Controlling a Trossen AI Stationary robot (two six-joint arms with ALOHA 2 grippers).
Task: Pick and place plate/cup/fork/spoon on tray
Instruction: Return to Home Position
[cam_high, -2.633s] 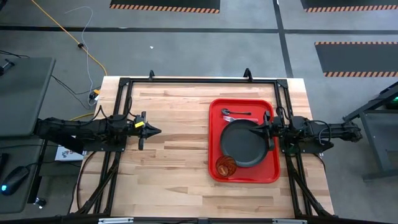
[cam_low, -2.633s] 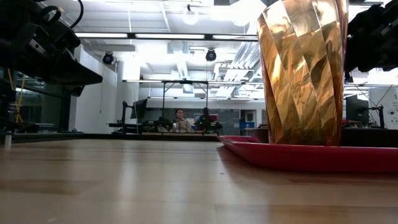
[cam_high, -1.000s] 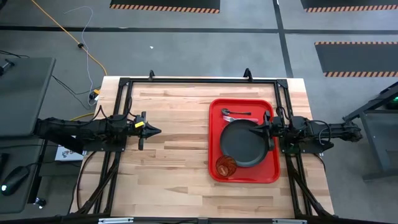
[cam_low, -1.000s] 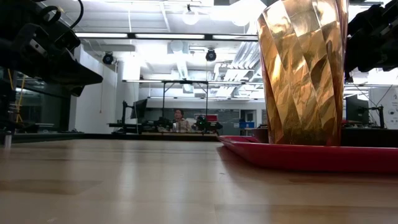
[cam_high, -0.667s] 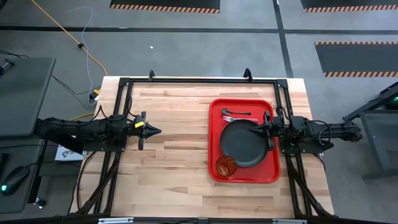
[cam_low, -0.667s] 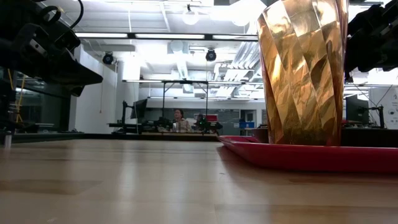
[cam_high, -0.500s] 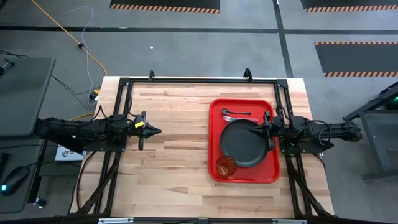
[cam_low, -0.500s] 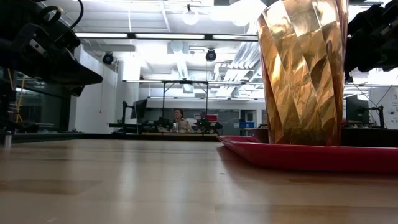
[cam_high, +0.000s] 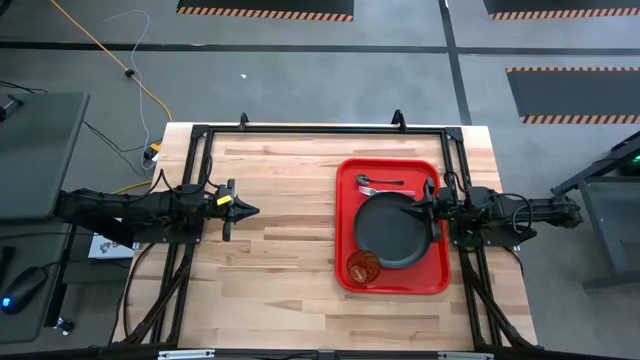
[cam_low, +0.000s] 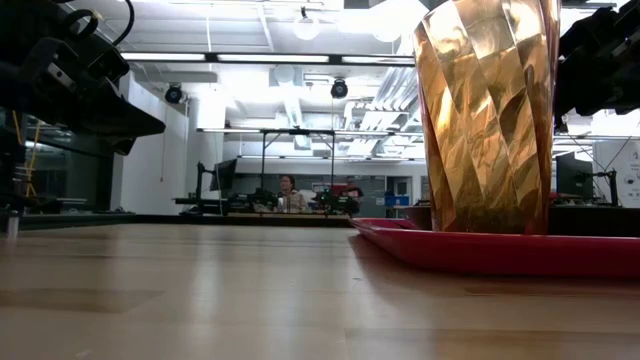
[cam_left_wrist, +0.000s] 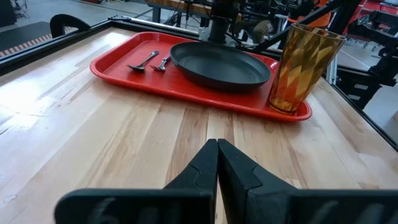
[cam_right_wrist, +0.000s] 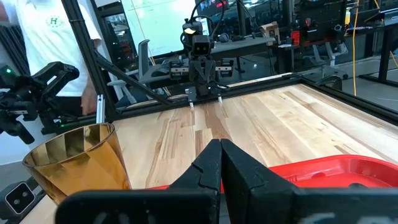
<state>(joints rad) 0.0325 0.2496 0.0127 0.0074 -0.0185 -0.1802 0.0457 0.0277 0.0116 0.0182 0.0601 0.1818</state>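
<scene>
My left claw (cam_high: 255, 210) hangs pressed together over the bare worktop (cam_high: 290, 250), my right claw (cam_high: 405, 211) likewise above the plate (cam_high: 385, 235), which sits on the red tray (cam_high: 440, 278) between the cup (cam_high: 363, 266) and the fork (cam_left_wrist: 163, 62) and spoon (cam_left_wrist: 143, 60).

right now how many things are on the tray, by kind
plate: 1
cup: 1
fork: 1
spoon: 1
total on the tray: 4
</scene>
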